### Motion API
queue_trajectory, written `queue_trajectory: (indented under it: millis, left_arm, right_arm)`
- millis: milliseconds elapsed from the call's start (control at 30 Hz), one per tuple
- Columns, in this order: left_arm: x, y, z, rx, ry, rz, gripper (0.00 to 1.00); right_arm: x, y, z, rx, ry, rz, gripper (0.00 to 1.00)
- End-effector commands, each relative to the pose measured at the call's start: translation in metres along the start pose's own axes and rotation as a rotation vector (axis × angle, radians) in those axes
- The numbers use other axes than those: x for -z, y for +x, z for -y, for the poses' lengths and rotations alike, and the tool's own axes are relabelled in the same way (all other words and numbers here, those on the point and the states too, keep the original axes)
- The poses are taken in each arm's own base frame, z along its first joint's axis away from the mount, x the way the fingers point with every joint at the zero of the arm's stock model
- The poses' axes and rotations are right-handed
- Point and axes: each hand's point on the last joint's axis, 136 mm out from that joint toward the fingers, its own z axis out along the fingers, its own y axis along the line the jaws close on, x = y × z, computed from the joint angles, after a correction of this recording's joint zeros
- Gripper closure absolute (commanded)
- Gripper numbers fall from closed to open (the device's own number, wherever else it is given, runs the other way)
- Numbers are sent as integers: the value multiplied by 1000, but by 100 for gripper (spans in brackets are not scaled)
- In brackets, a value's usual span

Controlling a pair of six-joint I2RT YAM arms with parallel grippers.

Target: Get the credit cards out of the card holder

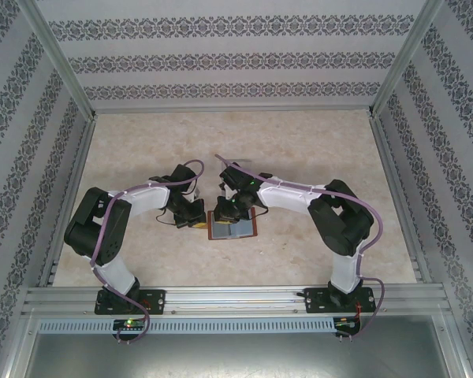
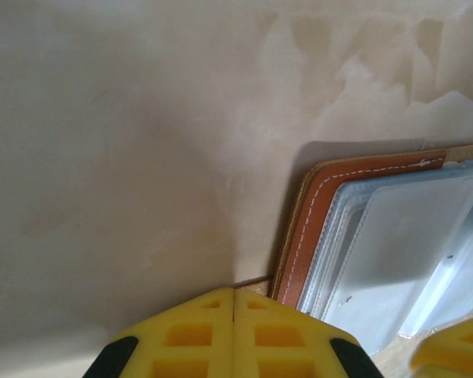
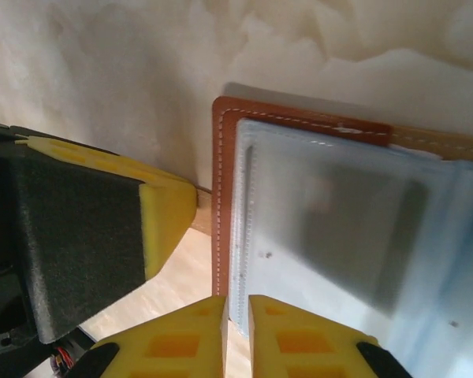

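Note:
The reddish-brown card holder (image 1: 235,226) lies open on the table, its clear sleeves (image 3: 299,197) facing up. Across the top sleeve a grey shadow falls. My left gripper (image 1: 197,216) sits at the holder's left edge. Its yellow fingers are pressed together (image 2: 234,291) on a thin brown tab (image 2: 256,281) that juts out from the leather border (image 2: 315,228). My right gripper (image 3: 236,303) is over the holder's far-left corner, jaws a sliver apart with the sleeve's edge between them. It appears in the top view (image 1: 223,209).
The beige marbled tabletop (image 1: 315,150) stretches all around the holder. Patterned walls (image 1: 236,59) close in the back and both sides. A metal rail (image 1: 236,298) carrying the arm bases runs along the near edge. Both arms bend inward and meet at the holder.

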Motion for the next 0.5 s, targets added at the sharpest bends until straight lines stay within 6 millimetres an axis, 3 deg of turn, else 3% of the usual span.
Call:
queue_trajectory:
  millis: [0, 300, 467]
  left_arm:
    - [-6, 2, -10, 3, -9, -11, 100]
    - [-7, 4, -11, 2, -7, -14, 100]
    - [-7, 4, -11, 1, -5, -13, 100]
  right_arm:
    - [-6, -1, -7, -10, 3, -18, 82]
    - [-22, 3, 5, -18, 86, -43, 77]
    - [-19, 6, 17, -2, 182, -38, 72]
